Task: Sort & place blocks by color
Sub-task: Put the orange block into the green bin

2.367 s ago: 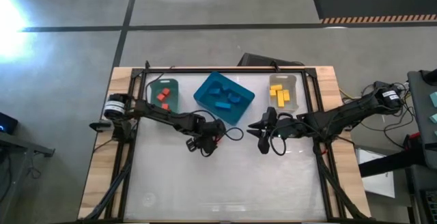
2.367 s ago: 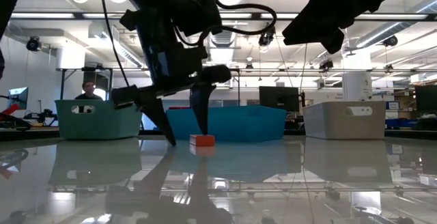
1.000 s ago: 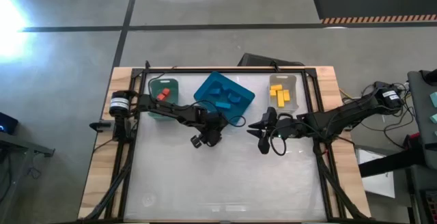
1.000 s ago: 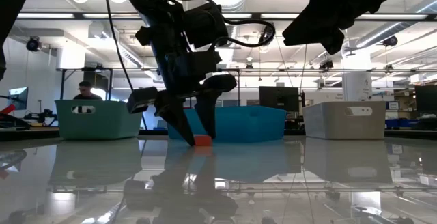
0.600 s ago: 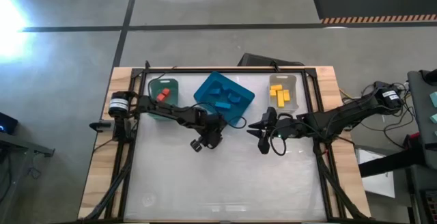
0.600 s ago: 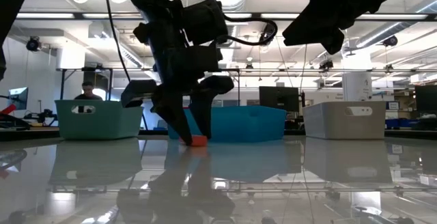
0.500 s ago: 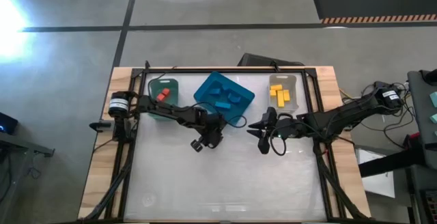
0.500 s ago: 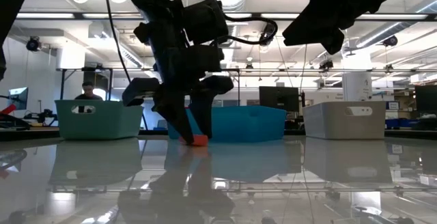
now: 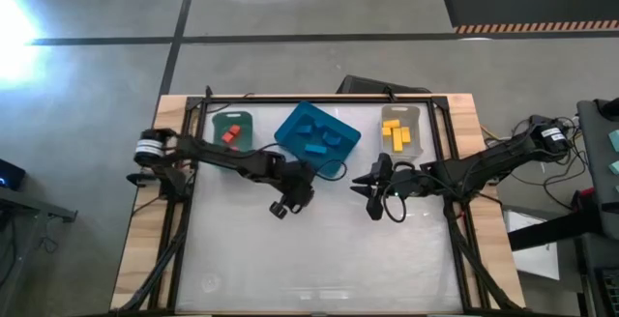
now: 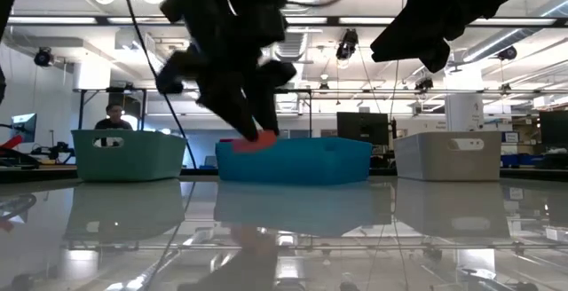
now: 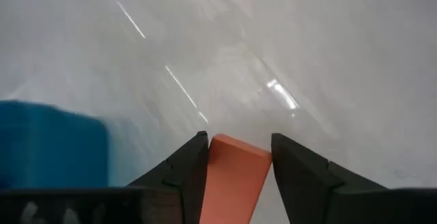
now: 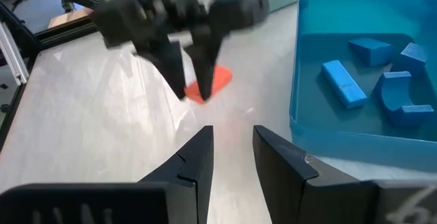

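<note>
1. Left hand (image 11: 233, 157) grips the red block (image 11: 232, 176), lifted off the surface (image 9: 319, 259), at seven o'clock of the blue bin (image 9: 317, 137).
2. Right hand (image 12: 231, 145) hovers at the bin's four o'clock, fingers slightly parted, holding nothing.

near tabletop (image 9: 319, 259) open, bins (image 9: 317, 138) along far edge

Red block in grip (image 11: 233, 173): you see a flat orange-red bar, tilted, clamped between two dark fingers, lifted clear of the table.
Red blocks (image 9: 230, 135): small pieces lying in the green bin.
Blue blocks (image 9: 319, 141): several, loose in the blue bin.
Yellow blocks (image 9: 397, 133): clustered in the grey bin.
</note>
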Controlling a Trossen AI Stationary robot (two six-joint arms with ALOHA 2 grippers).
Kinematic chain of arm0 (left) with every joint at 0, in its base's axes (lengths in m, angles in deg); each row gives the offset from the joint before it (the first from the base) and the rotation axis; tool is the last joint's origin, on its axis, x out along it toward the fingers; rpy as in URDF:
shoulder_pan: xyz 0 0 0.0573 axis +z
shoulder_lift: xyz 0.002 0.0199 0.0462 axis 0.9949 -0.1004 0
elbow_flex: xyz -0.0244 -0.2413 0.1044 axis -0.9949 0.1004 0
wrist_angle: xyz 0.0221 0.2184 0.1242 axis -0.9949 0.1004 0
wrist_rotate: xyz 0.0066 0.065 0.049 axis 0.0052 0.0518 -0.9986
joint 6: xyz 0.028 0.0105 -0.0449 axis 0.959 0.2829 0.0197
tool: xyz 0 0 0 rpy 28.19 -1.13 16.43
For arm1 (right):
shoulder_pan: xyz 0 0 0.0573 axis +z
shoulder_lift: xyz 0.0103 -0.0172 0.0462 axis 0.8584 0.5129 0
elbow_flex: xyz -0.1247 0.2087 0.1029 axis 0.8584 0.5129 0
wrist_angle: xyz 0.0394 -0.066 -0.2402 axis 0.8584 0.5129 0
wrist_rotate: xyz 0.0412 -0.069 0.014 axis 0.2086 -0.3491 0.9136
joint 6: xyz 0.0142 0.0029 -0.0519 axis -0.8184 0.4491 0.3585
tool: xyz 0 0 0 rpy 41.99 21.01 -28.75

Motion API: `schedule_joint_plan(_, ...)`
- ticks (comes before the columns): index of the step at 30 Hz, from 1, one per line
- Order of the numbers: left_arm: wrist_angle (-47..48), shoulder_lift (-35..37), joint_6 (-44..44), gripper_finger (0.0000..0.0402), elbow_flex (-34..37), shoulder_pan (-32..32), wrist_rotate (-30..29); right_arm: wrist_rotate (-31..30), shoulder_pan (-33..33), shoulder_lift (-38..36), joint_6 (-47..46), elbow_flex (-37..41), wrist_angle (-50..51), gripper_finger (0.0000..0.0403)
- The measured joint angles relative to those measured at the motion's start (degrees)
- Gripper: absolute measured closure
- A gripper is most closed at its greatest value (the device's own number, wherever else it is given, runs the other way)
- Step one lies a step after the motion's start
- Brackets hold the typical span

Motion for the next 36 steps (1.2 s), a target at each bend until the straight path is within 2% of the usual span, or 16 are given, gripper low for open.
schedule_joint_plan(3,1.6,3.7,-2.6,0.0265,0.3,-0.1,-1.2,0.0,0.1,0.0,0.0,0.0,0.0,0.031)
schedule_joint_plan(6,3.2,7.8,-5.6,0.0265,0.4,-0.1,-4.9,0.0,0.3,0.0,0.0,0.0,0.0,0.031)
schedule_joint_plan(13,9.2,17.3,-8.0,0.0265,1.2,1.3,-19.3,0.0,1.0,0.0,-0.3,0.3,0.1,0.031)
schedule_joint_plan(20,15.7,23.1,-14.0,0.0265,1.8,8.4,-29.3,0.0,1.1,0.0,-0.5,0.4,-0.4,0.0309)
schedule_joint_plan(24,18.7,24.5,-20.6,0.0265,4.4,14.9,-32.0,0.0,1.1,0.0,-1.2,0.4,-0.4,0.031)
schedule_joint_plan(30,19.0,25.2,-28.3,0.0265,11.6,23.8,-32.9,0.0,1.8,0.0,-2.6,0.4,-0.4,0.031)
schedule_joint_plan(36,16.5,25.2,-30.4,0.0265,17.2,27.2,-32.9,-0.4,2.0,0.0,-2.6,0.4,-0.4,0.031)
